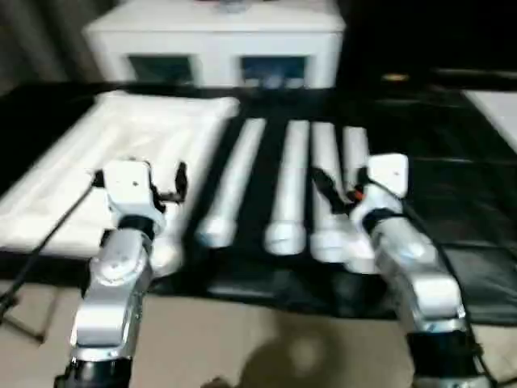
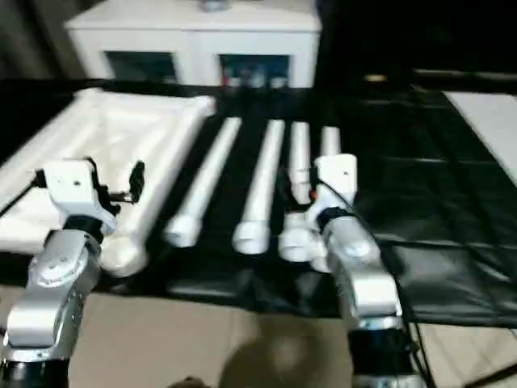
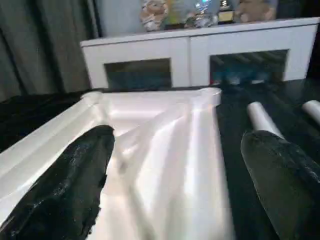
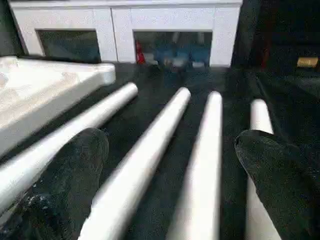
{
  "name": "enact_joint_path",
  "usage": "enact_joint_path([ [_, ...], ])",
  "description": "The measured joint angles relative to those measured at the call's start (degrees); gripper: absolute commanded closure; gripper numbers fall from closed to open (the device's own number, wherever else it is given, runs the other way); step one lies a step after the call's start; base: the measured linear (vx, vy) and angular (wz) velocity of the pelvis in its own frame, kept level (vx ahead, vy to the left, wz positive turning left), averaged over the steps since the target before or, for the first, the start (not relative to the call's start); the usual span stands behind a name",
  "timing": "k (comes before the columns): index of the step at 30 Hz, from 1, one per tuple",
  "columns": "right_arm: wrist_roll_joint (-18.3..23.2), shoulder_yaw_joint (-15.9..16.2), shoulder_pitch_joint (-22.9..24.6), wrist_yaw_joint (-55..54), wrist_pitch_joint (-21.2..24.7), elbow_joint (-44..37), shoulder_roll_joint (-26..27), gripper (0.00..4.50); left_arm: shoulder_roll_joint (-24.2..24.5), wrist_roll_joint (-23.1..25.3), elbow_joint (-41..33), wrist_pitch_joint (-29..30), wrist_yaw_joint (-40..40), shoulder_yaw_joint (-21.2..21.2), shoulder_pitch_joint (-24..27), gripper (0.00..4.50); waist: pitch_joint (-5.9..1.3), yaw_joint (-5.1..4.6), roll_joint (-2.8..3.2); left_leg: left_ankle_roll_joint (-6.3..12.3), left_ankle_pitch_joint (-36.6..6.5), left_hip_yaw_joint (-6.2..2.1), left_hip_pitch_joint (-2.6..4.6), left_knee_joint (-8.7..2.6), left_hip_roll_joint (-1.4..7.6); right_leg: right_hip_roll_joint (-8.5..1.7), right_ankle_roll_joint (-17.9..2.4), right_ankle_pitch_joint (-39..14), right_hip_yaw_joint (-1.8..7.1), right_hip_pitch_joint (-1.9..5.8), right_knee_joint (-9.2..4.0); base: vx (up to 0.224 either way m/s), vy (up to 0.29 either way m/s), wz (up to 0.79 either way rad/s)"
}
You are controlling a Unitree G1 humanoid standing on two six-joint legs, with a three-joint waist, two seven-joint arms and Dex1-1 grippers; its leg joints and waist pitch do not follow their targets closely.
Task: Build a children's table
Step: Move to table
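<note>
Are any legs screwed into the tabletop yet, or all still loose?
All loose. Four legs lie side by side on the black mat, beside the upside-down tabletop; none stands in it.

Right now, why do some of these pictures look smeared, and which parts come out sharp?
The two eye views are softly blurred throughout, so the legs and tabletop lose their edges. In the left wrist view the black fingers up close are out of focus, while the cabinet is sharper. The right wrist view's fingers are likewise soft.

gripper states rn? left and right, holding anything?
Left gripper: open, empty, over the table top.
Right gripper: open, empty, over the legs.
</note>
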Motion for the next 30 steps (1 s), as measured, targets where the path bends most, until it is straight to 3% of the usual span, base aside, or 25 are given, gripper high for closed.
enact_joint_path([
  [2, 0.0, 1.8, -1.6, 1.1, -0.2, 0.4, 0.3, 0.01, 0.4, 0.7, 1.2, -0.1, 0.2, 1.0, 0.0, 0.00, 0.04, -1.28, -0.40, 1.74, 0.2, 3.54, 0.90, -0.83, -0.22, -2.04, -2.5, -2.2, -6.87, -2.28, 5.28, -0.070, 0.222, -0.38],
  [3, -0.1, 2.0, -1.6, 1.3, -0.2, 0.6, 0.0, 0.01, 0.6, 0.8, 1.4, -0.1, 0.2, 0.9, -0.1, 0.00, -0.02, -2.07, -1.26, 2.72, 0.8, 6.70, 1.82, -2.32, -0.19, -2.55, -2.7, -2.6, -10.48, -2.28, 6.08, -0.095, 0.229, -0.35],
  [4, -0.4, 2.1, -1.7, 1.6, -0.2, 0.7, -0.7, 0.01, 0.5, 1.0, 1.4, -0.5, 0.3, 0.8, -0.5, 0.00, 0.10, -3.04, -1.77, 3.44, 1.3, 7.31, 2.01, -3.16, -1.19, -2.68, -2.7, -2.5, -12.33, -1.31, 5.41, -0.138, 0.312, -0.27],
  [5, -0.7, 2.0, -1.7, 2.0, -0.2, 1.5, -1.7, 0.01, 0.2, 1.4, 1.6, -1.0, 0.4, 0.6, -0.7, 0.00, 0.10, -3.83, -3.30, 3.74, 1.5, 8.88, 2.04, -3.92, -2.31, -2.63, -3.7, -1.8, -11.45, -0.53, 3.23, -0.085, 0.176, -0.05],
  [6, -1.2, 1.9, -1.3, 2.2, -0.2, 2.2, -2.5, 0.01, -0.6, 1.5, 1.9, -1.0, 0.4, -0.6, -0.9, 0.00, 0.29, -3.48, -3.65, 2.58, -0.1, 6.65, 1.22, -1.78, -3.14, -3.35, -3.0, -1.1, -10.67, -0.48, 2.77, -0.042, 0.183, 0.00],
  [7, -1.3, 1.1, -1.3, 2.3, 0.0, 2.8, -2.9, 0.01, -0.7, 1.8, 1.8, -1.0, 0.4, -1.4, -0.6, 0.00, 0.23, -3.21, -3.50, 1.68, -0.9, 1.14, -0.41, 3.77, -3.68, -3.59, -2.6, -0.5, -10.29, -0.59, 2.42, 0.001, 0.099, -0.08],
  [8, -1.2, 0.6, -0.9, 2.3, 0.1, 2.8, -2.5, 0.01, -0.7, 2.0, 1.9, -1.0, 0.5, -1.5, 0.1, 0.00, 0.26, -3.37, -3.79, 0.65, -0.9, -2.41, -0.89, 7.27, -3.54, -4.50, -1.8, 0.1, -10.20, -0.47, 2.00, -0.036, 0.218, -0.24],
  [9, -0.9, 0.3, -0.8, 2.5, 0.1, 2.6, -2.2, 0.01, -0.8, 2.2, 1.7, -1.0, 0.9, -1.6, 0.3, 0.00, 0.37, -3.72, -4.23, -0.55, -0.3, -4.45, -0.70, 6.23, -1.88, -5.52, -1.0, 1.1, -10.51, -0.32, 0.99, -0.082, 0.249, -0.21],
  [10, -0.8, 0.2, -0.7, 2.7, 0.1, 2.6, -2.2, 0.01, -0.8, 2.3, 1.3, -0.9, 1.1, -1.6, 0.4, 0.00, 0.27, -3.71, -3.88, -1.20, 0.1, -4.98, -0.03, 3.18, 0.08, -5.71, -0.7, 1.9, -10.55, -0.18, 0.12, -0.120, 0.415, -0.24],
  [11, -0.5, 0.2, -0.6, 3.1, 0.1, 2.5, -2.2, 0.01, -0.9, 2.5, 0.5, -1.0, 1.4, -1.5, 0.5, 0.00, 0.08, -3.70, -3.20, -3.49, 1.4, -5.00, 0.66, -1.39, 2.72, -5.79, -0.2, 2.9, -10.75, 0.02, -0.76, -0.083, 0.296, -0.07],
  [12, -0.3, 0.4, -0.1, 3.4, 0.1, 2.6, -1.8, 0.01, -0.9, 2.6, -0.1, -0.9, 1.5, -1.4, 1.0, 0.00, 0.20, -4.18, -3.49, -4.10, 1.8, -3.90, 0.93, -1.71, 2.69, -5.85, -0.3, 2.9, -10.45, 0.13, -1.35, -0.073, 0.312, 0.05],
  [13, -0.2, 1.1, 0.1, 3.5, 0.1, 2.7, -0.8, 0.01, -0.8, 3.0, -0.4, -0.8, 1.7, -0.9, 2.3, 0.00, 0.31, -5.09, -3.43, -2.95, 2.0, -3.67, 0.99, -2.05, 2.02, -5.57, -2.6, 1.6, -9.87, -0.02, -1.31, -0.064, 0.322, 0.08],
  [14, 0.1, 3.0, 0.0, 3.8, 0.1, 2.6, 0.6, 0.01, -0.5, 3.0, -0.4, -0.4, 2.0, 0.1, 3.2, 0.00, 0.45, -5.53, -3.52, -1.54, 2.4, -2.86, 1.08, -2.69, 1.12, -5.09, -5.1, -0.8, -10.67, -0.56, 1.55, -0.064, 0.322, 0.08],
  [16, 0.3, 4.4, -0.2, 4.3, 0.0, 2.6, 1.0, 0.01, -0.7, 3.0, -0.7, -0.2, 2.4, 1.1, 3.2, 0.00, 0.41, -5.53, -4.11, 0.31, 2.9, -1.70, 1.00, -3.11, -0.29, -2.87, -4.9, -1.9, -12.29, -0.70, 5.56, -0.049, 0.219, 0.05],
  [18, 0.2, 4.5, -0.2, 4.6, -0.2, 2.3, 1.0, 0.01, -1.0, 3.0, -1.1, -0.3, 2.7, 1.4, 3.1, 0.00, 0.14, -5.38, -6.02, 2.11, 3.7, 0.79, 0.74, -3.89, -3.05, -1.10, -4.0, -2.4, -12.99, -0.04, 4.54, -0.096, 0.234, -0.06],
  [19, 0.3, 4.1, 0.1, 4.6, -0.3, 2.1, 0.8, 0.01, -1.5, 3.3, -0.9, -0.6, 3.2, 1.3, 2.9, 0.00, 0.32, -5.26, -6.11, 2.72, 4.1, 1.98, 0.53, -4.29, -3.67, -1.40, -4.9, -2.8, -11.85, -0.01, 4.18, -0.111, 0.224, -0.11],
  [20, 0.3, 3.4, 0.8, 4.5, -0.2, 2.2, 0.7, 0.01, -1.9, 3.6, -0.8, -0.7, 3.5, 0.3, 2.3, 0.00, 0.40, -4.64, -6.05, 3.53, 3.0, 1.67, -0.41, -2.50, -3.88, -2.21, -4.3, -2.1, -11.18, -0.25, 3.61, -0.128, 0.239, 0.04],
  [21, 0.3, 2.7, 1.2, 4.3, -0.1, 2.4, 0.9, 0.01, -2.1, 4.5, -0.9, -1.0, 4.1, -0.5, 1.8, 0.00, 0.57, -3.73, -5.81, 2.14, 1.9, -2.24, -1.60, 3.56, -3.64, -2.56, -3.7, -1.0, -10.50, -0.27, 2.79, -0.122, 0.243, -0.13],
  [22, 0.4, 2.1, 1.3, 3.8, -0.2, 2.1, 1.6, 0.01, -1.8, 5.4, -0.8, -0.9, 4.4, -0.6, 1.6, 0.00, 0.62, -3.66, -5.26, 0.00, 1.8, -4.19, -0.73, 3.86, -2.18, -3.33, -3.1, -0.2, -11.14, 0.12, 1.92, -0.166, 0.362, -0.25],
  [23, 0.6, 1.6, 1.1, 3.2, -0.7, 1.4, 2.2, 0.01, -1.0, 5.8, -0.7, -0.8, 4.7, -0.5, 0.7, 0.00, 0.57, -4.67, -3.66, -4.76, 0.2, -4.86, 1.16, -0.44, 1.24, -3.46, -2.8, 0.6, -13.06, 0.40, 1.02, -0.102, 0.233, -0.33],
  [24, 0.8, 1.4, 1.2, 2.8, -0.9, 1.2, 3.0, 0.01, -0.6, 5.9, -0.6, -0.6, 4.7, -0.3, -0.3, 0.00, 1.05, -5.61, -2.85, -4.93, 1.1, -4.71, 0.35, -0.75, 2.12, -3.14, -3.4, 0.9, -12.89, 0.53, 0.40, -0.106, 0.257, 0.17],
  [25, 0.9, 1.8, 1.6, 2.7, -0.9, 1.3, 3.5, 0.01, -0.8, 5.8, -0.5, -0.5, 4.9, 0.3, -0.5, 0.00, 1.10, -6.03, -2.45, -4.94, 1.4, -4.69, 0.07, -0.87, 2.20, -2.16, -4.3, 0.7, -11.67, 0.36, 0.50, -0.103, 0.223, 0.27],
  [27, 1.0, 3.1, 1.8, 2.5, -0.9, 1.0, 4.4, 0.01, -1.1, 5.2, 0.0, -0.2, 5.1, 1.7, -0.8, 0.00, 0.71, -5.62, -1.52, -4.77, 2.4, -5.18, -0.34, -1.75, 2.89, 0.10, -4.6, 0.7, -12.29, -0.10, 5.55, -0.096, 0.180, 0.15],
  [28, 1.0, 3.3, 1.8, 2.5, -1.0, 0.4, 4.2, 0.01, -0.8, 5.2, 0.4, 0.0, 4.9, 1.8, -1.1, 0.00, 0.47, -4.98, -1.16, -4.64, 3.2, -5.17, -0.59, -2.66, 3.25, 0.93, -4.5, 0.7, -12.32, -0.16, 6.44, -0.101, 0.070, 0.07],
  [30, 0.8, 3.8, 0.8, 2.9, -1.2, -0.8, 3.5, 0.01, -0.3, 5.5, 0.8, 0.6, 4.8, 1.8, -2.3, 0.00, 0.16, -3.95, -0.81, -3.14, 4.9, -4.81, -1.40, -4.34, 2.97, 0.90, -4.3, 0.2, -12.27, 0.68, 4.75, -0.105, 0.038, 0.03],
])
